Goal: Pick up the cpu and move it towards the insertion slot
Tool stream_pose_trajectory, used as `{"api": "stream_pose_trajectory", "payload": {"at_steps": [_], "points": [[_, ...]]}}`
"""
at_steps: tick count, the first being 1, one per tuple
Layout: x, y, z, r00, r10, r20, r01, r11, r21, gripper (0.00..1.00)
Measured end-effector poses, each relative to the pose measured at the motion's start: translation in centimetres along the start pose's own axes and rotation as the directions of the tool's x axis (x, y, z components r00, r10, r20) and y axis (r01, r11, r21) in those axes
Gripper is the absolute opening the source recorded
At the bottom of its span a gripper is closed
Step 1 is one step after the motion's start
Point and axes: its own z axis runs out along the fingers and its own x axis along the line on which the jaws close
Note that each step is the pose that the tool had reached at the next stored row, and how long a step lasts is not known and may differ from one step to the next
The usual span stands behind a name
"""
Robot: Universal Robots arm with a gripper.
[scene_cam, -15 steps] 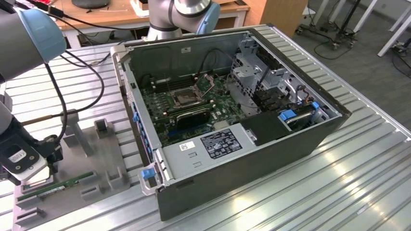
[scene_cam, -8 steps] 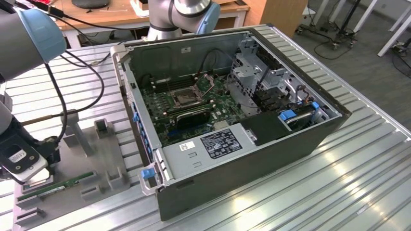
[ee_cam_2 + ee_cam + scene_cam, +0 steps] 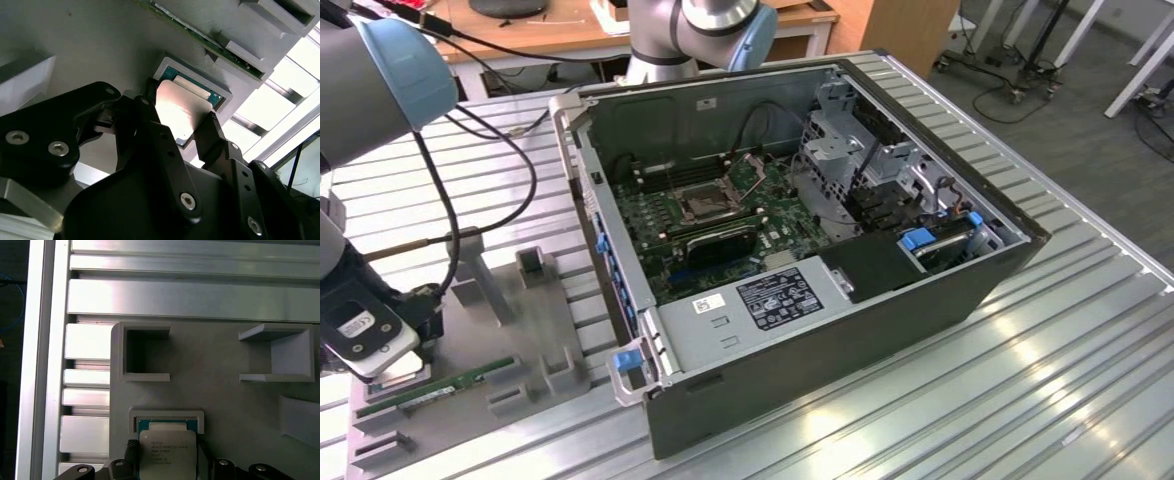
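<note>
Pinching cpu [image 3: 167,455] by opposite edges; gripper [image 3: 181,112] snug on it, seated in tray recess [image 3: 167,415]; probably light, stiff, fragile underside

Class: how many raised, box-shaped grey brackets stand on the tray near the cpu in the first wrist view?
2: one bracket nearest the cpu, the other farther along the tray. More may lie outside the frame.
</note>
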Motion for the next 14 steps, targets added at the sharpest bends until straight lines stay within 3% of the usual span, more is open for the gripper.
{"api": "stream_pose_trajectory", "payload": {"at_steps": [3, 7, 14], "points": [[-0.01, 0.00, -0.09, 1.0000, 0.000, 0.0003, 0.000, 1.0000, -0.0002, 0.55], [0.00, 0.03, -0.74, 1.0000, 0.000, 0.0002, 0.000, 1.0000, -0.0001, 0.55], [0.00, 0.10, -2.68, 1.0000, 0.000, 0.0001, 0.000, 1.0000, 0.0000, 0.55]]}}
